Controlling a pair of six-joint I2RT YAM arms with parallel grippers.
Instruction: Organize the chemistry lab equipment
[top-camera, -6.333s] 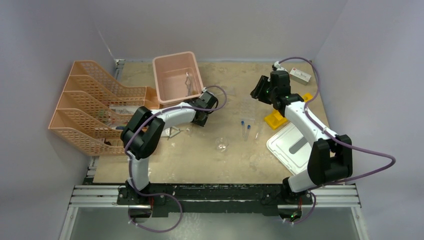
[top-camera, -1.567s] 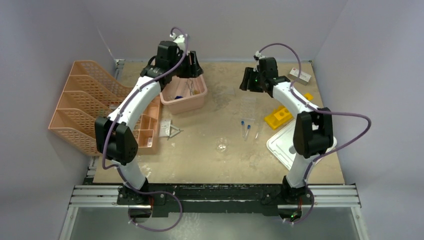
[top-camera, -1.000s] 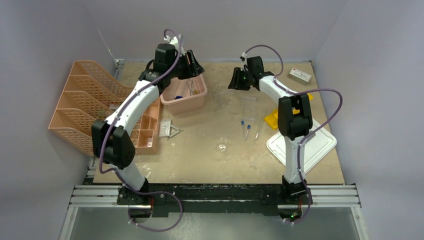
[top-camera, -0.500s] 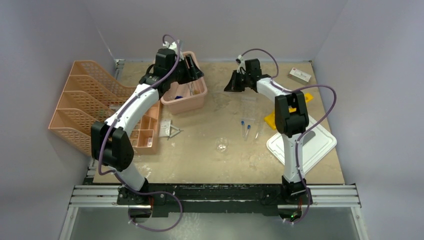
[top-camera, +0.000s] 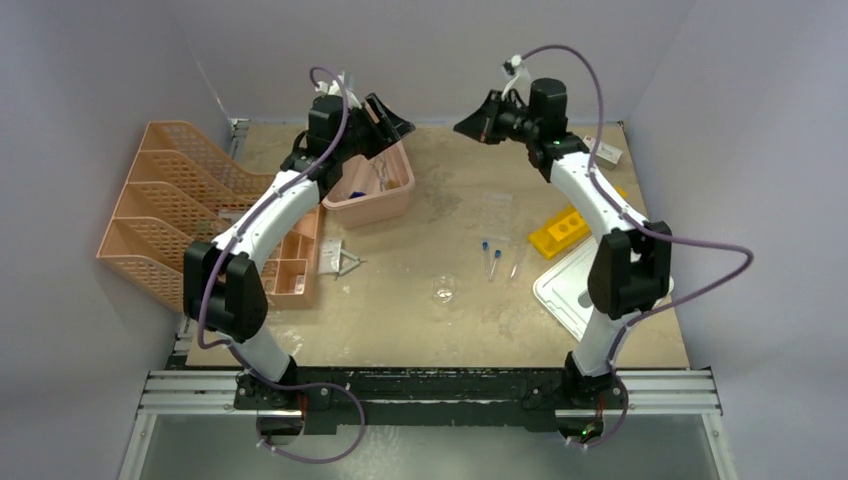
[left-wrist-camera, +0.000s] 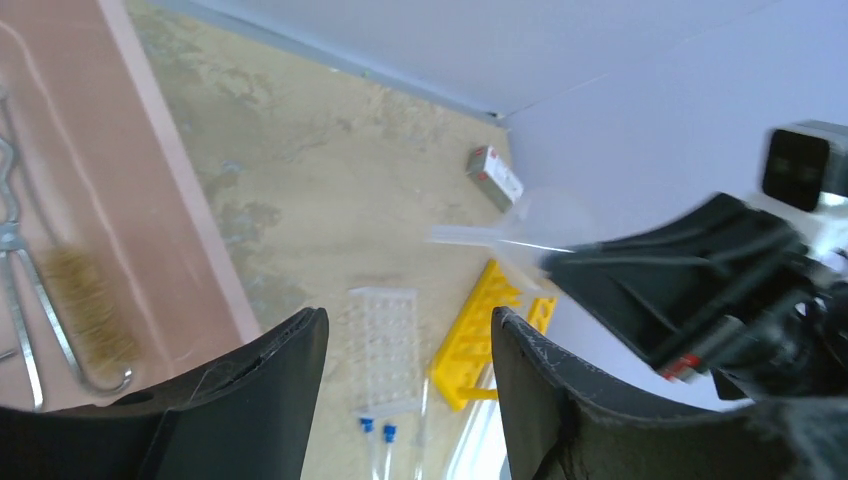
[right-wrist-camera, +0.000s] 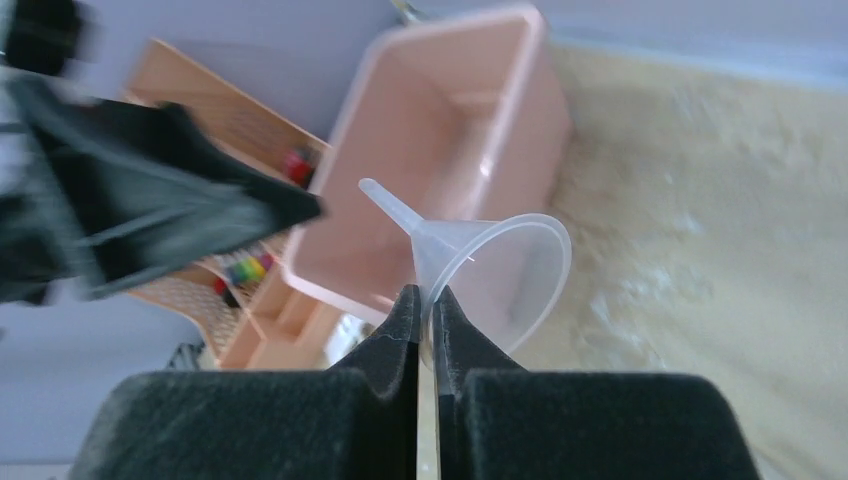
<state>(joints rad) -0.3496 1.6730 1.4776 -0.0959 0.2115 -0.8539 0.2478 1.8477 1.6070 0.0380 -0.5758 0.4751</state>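
In the right wrist view my right gripper (right-wrist-camera: 421, 300) is shut on the rim of a clear plastic funnel (right-wrist-camera: 495, 262), held in the air with its spout toward the pink bin (right-wrist-camera: 440, 130). From above, the right gripper (top-camera: 472, 126) faces my left gripper (top-camera: 396, 124), which is open and empty over the bin's far rim (top-camera: 398, 158). The wire brush (left-wrist-camera: 78, 302) and metal tongs (left-wrist-camera: 12, 262) lie inside the bin. Two blue-capped tubes (top-camera: 489, 255), a small beaker (top-camera: 444, 291), the clear rack (left-wrist-camera: 384, 348) and the yellow rack (top-camera: 558, 231) sit on the table.
Orange mesh file trays (top-camera: 180, 210) line the left edge. The bin's white lid (top-camera: 585, 292) lies at the right front under the right arm. A small box (top-camera: 602, 152) rests at the far right. A thin wire piece (top-camera: 345, 263) lies near the trays.
My right gripper has risen higher and swung left, now high near the back wall with the funnel. My left gripper has lifted high above the bin and opened a little wider.
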